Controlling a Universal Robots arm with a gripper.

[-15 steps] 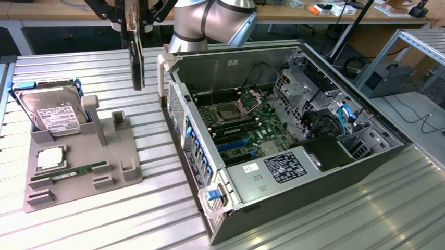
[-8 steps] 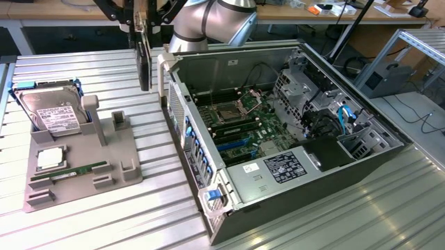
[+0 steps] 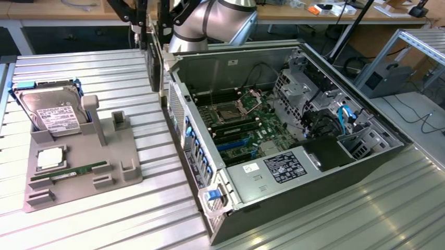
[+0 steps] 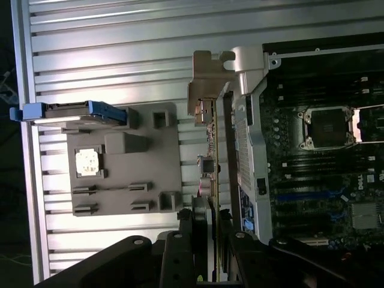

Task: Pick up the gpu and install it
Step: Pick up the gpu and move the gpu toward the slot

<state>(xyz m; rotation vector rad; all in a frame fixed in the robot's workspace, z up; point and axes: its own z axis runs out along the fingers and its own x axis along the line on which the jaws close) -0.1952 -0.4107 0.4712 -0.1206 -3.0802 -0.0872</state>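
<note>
The black two-fingered gripper (image 4: 211,221) is closed narrow on the gpu (image 4: 207,90), a thin flat black expansion card with a long pale tan stamped-metal end bracket. One finger presses on each face, and the card is seen edge-on. In the exterior view the gpu (image 3: 154,67) hangs on edge in the air, just beside the outer wall of the open black sheet-metal computer case (image 3: 361,161). It is on the exterior view's left of the case, above the ribbed silver metal table (image 3: 104,224) (whether card and wall touch, I cannot tell). Inside the case lies one green circuit-board motherboard (image 3: 247,127) with one square metal processor socket (image 3: 228,111). Near the case, on the exterior view's left, sits one matte grey moulded plastic holder tray (image 3: 128,174) with blocky upright posts. It carries three parts:
- one silver labelled hard drive (image 3: 50,117) in a blue plastic frame, leaning upright
- one small square silver processor chip (image 3: 50,156), lying flat
- one slim green memory stick (image 3: 70,172), standing on edge in a slot
</note>
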